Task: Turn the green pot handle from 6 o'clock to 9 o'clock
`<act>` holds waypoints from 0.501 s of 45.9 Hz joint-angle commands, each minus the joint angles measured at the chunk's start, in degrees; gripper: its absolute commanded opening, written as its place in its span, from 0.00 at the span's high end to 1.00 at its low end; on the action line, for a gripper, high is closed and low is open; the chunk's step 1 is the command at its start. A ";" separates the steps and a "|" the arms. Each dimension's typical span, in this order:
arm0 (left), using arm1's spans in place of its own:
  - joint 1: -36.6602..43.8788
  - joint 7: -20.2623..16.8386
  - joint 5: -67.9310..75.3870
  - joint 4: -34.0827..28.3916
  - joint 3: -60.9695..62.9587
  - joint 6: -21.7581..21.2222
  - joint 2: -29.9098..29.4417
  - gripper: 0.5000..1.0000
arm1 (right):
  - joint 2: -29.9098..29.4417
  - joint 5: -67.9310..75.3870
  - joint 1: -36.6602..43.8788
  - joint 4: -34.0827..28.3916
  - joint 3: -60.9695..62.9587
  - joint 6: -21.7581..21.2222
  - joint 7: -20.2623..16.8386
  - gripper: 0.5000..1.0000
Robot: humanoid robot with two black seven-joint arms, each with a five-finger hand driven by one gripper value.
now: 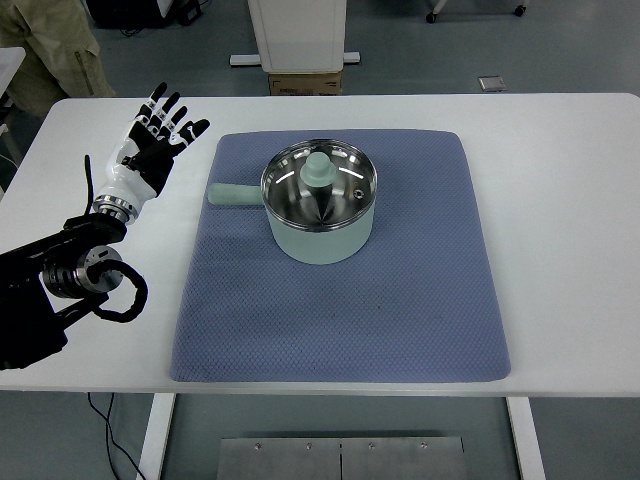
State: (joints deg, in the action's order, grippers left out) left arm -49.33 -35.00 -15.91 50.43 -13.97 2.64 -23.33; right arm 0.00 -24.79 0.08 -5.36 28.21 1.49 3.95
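Centrally in the frame, slightly above the middle, the green pot sits on a blue-grey mat spread over a white table; the mat presumably gives the pot a soft, non-slip bed on which to turn. A glass lid with a pale green knob covers the pot. The pot handle projects horizontally toward the left edge of the mat, that is, toward nine o'clock as seen from the robot's side, so by this picture the required orientation appears already met.

The left hand lies in the upper left of the frame, its arm entering from the lower left edge. Its fingers are spread and extended, grasping nothing, and the hand stands clear of the handle, beside the mat over bare table. Such an open, withdrawn pose suits a hand that has no contact to maintain; whether the palm rests on the table or hovers above it cannot be told from this steep view.

The right arm does not appear. At the top left corner part of a person's clothing is visible.
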 commanded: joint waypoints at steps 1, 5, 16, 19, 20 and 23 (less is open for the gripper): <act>0.03 0.00 0.00 -0.42 0.00 -0.01 0.74 0.00 | 0.00 0.01 0.00 0.00 0.00 0.00 -0.08 0.00; 0.11 0.00 0.00 -0.51 0.00 0.08 1.44 0.00 | 0.00 0.01 0.00 0.00 0.00 0.00 -0.08 0.00; 0.38 0.00 0.00 -0.51 -0.27 0.08 2.15 0.00 | 0.00 0.09 0.00 0.00 0.18 0.09 -0.08 0.00; 0.38 0.00 0.00 -0.42 -0.27 0.17 2.24 0.00 | 0.00 0.09 0.00 0.09 0.27 0.09 -0.17 0.00; 0.38 0.00 0.00 -0.51 -0.27 0.34 2.15 0.00 | 0.00 0.09 0.00 0.09 0.27 0.09 -0.17 0.00; 0.47 0.00 0.00 -0.51 -0.27 0.96 2.15 0.00 | 0.00 0.09 0.00 0.09 0.27 0.00 -0.26 0.00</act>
State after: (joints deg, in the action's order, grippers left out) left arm -48.95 -35.00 -15.88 49.92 -14.24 3.08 -21.12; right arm 0.00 -24.69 0.09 -5.29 28.47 1.56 3.77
